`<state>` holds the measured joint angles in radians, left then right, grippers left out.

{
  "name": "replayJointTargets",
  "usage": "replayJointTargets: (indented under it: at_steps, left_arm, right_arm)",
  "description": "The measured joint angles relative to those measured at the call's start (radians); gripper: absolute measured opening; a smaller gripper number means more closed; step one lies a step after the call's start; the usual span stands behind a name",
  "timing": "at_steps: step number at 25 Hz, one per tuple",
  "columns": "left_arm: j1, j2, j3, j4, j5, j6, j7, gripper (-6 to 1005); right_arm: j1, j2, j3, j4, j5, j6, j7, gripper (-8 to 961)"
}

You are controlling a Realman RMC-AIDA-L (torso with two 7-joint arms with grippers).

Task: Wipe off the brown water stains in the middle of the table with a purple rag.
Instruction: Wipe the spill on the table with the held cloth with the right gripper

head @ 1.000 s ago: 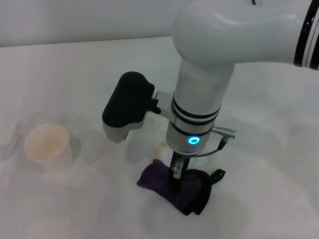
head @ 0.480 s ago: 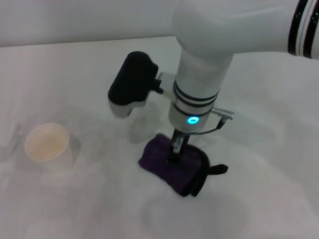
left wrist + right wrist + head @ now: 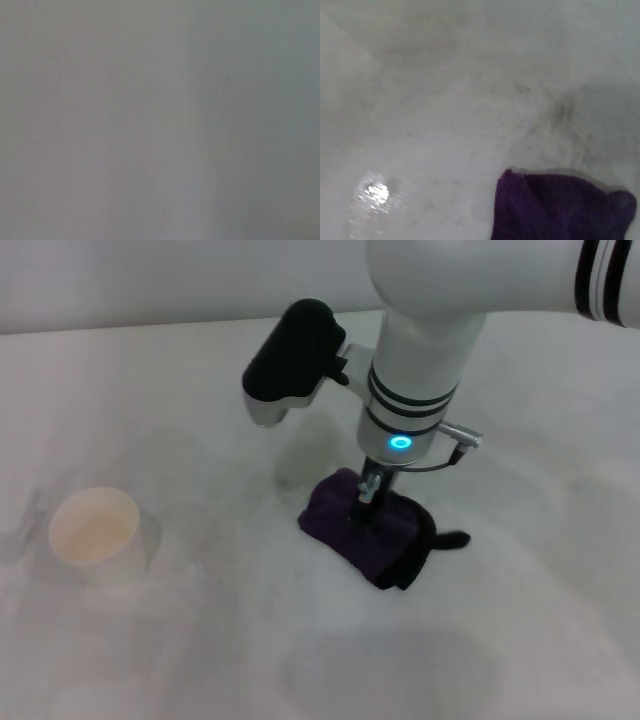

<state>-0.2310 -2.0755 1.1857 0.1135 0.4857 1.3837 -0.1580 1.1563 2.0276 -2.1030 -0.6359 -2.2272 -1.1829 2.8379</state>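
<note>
Right gripper (image 3: 368, 492) presses down into the purple rag (image 3: 368, 528), fingers pinched on its cloth.
You have bare table (image 3: 200, 640) all around; the paper cup (image 3: 95, 528) sits well off to the left.

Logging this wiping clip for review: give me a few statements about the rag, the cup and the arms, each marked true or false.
1. The right gripper presses down on the purple rag. True.
2. The rag lies inside the paper cup. False: it lies on the table, well apart from the cup.
3. The cup stands upright, toward the robot's left. True.
4. The left gripper holds the rag. False: no left arm shows in the head view.
</note>
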Motion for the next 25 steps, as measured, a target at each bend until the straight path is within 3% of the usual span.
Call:
replayJointTargets:
  at_steps: [6,14,19,25]
  left_arm:
    - [-0.004,0.000,-0.001,0.000,0.000,-0.001,0.000,892]
    - [-0.008,0.000,0.000,0.000,0.001,-0.002,0.000,891]
    - [-0.008,0.000,0.000,0.000,0.002,-0.002,0.000,891]
    - [0.002,0.000,0.000,0.000,0.001,-0.002,0.000,892]
  right_arm:
    - [-0.033,0.000,-0.027,-0.120,0.031,-0.030,-0.007,76]
    - [-0.034,0.000,-0.178,-0.189,0.221,-0.029,-0.055,74]
    - [-0.039,0.001,-0.198,-0.204,0.299,-0.042,-0.121,73]
    - [-0.033,0.001,-0.165,-0.151,0.263,-0.019,-0.116,74]
